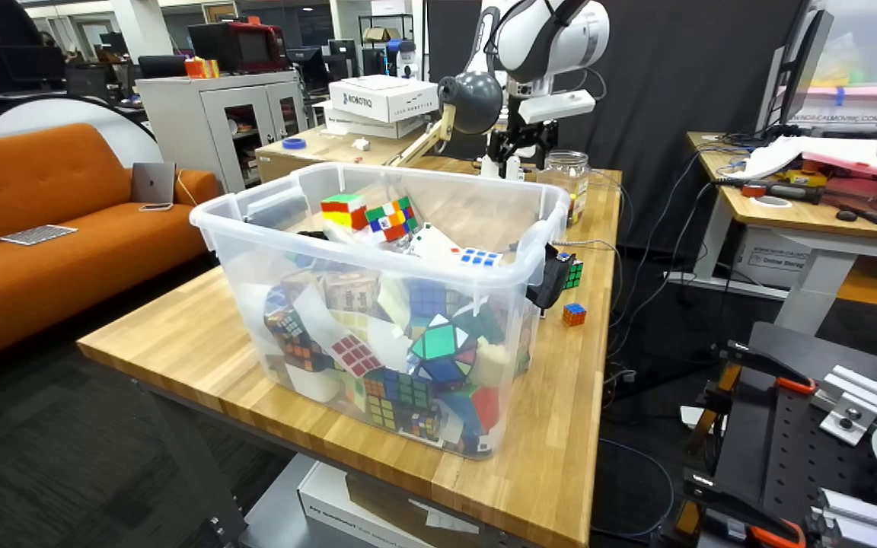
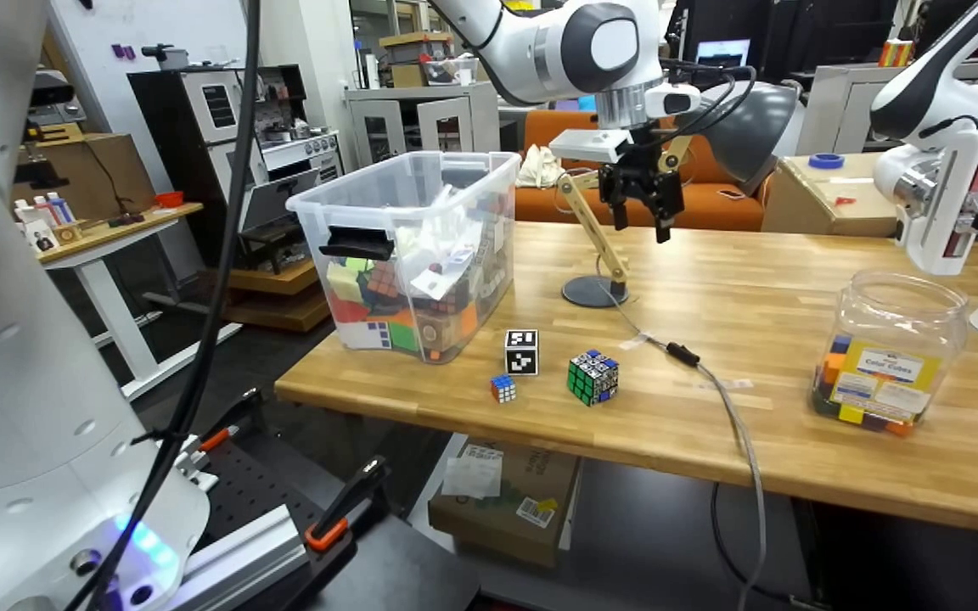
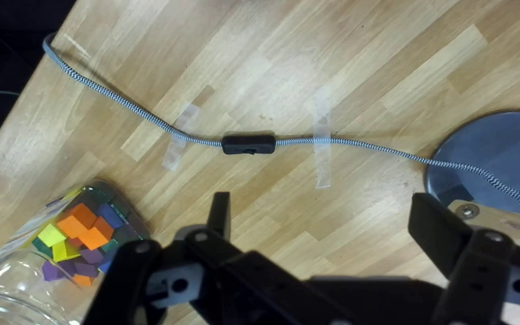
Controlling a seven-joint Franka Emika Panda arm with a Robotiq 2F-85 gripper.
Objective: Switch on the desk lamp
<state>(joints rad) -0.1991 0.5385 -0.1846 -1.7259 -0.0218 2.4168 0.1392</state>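
The desk lamp has a grey rounded head (image 2: 748, 127), a jointed light wooden arm (image 2: 591, 222) and a round dark base (image 2: 589, 292). Its head (image 1: 473, 101) also shows in an exterior view, and its base (image 3: 490, 140) in the wrist view. I see no glow from the head. A black inline switch (image 3: 248, 144) sits on the lamp's grey cord; the switch (image 2: 682, 354) lies on the table in an exterior view. My gripper (image 3: 321, 198) is open and empty. The gripper (image 2: 642, 227) hangs above the table close to the lamp's arm, apart from the switch.
A clear plastic bin (image 2: 404, 204) full of puzzle cubes stands beside the lamp. A clear jar (image 2: 892, 356) of colour cubes stands on the switch's other side. Loose cubes (image 2: 593, 377) lie near the table edge. Tape (image 3: 322, 158) holds the cord down. Another robot arm (image 2: 943, 161) is behind.
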